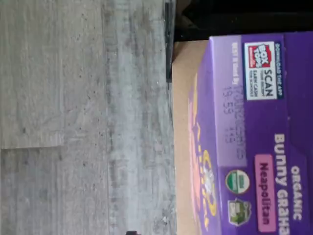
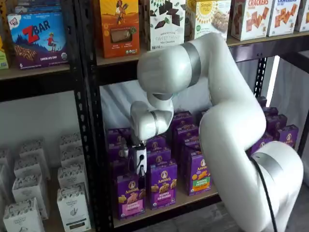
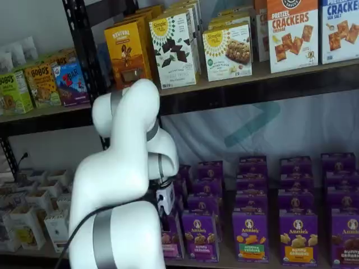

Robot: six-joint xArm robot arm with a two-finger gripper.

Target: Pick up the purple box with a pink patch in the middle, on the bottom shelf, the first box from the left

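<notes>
Purple box [image 2: 130, 195] with the pink band stood upright at the front of the bottom shelf [image 2: 164, 207], beside the left upright. In both shelf views the white gripper [image 2: 139, 166] hung just above it, but I could not tell if the jaws were spread or pressed together. The wrist view showed the box top with a "Neapolitan" label.

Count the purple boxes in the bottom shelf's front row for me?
5, left to right: the purple box, half behind the arm, then a second, third, fourth and fifth box, the last cut off. More may be hidden.
</notes>
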